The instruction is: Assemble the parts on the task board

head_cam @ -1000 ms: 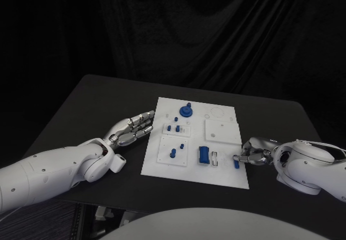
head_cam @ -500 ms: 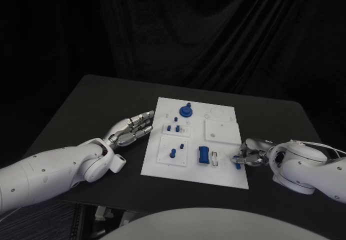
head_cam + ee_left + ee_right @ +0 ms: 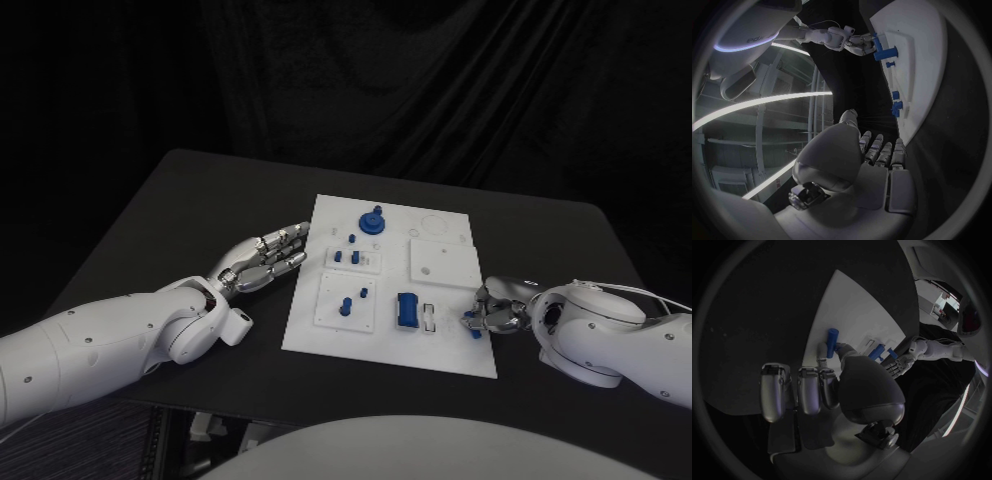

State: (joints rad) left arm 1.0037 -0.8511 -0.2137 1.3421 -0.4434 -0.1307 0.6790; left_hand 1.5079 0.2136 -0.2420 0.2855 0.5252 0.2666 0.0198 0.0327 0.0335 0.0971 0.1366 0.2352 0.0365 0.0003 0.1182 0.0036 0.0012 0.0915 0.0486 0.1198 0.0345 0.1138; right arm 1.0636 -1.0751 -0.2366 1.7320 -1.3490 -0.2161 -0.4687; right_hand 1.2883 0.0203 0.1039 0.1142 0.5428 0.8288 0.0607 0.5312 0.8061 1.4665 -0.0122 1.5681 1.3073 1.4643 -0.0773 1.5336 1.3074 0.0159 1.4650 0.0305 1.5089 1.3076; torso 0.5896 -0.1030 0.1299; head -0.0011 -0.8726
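Head view, one task board, two hands

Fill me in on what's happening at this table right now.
A two-armed robot is assembling small blue parts on a white task board lying on a black table. Its right hand is at the board's near right edge, pinching a small blue peg there. The left hand hovers above the table beside the board's left edge, holding nothing. Other blue parts, including a round blue knob, stand on the board.
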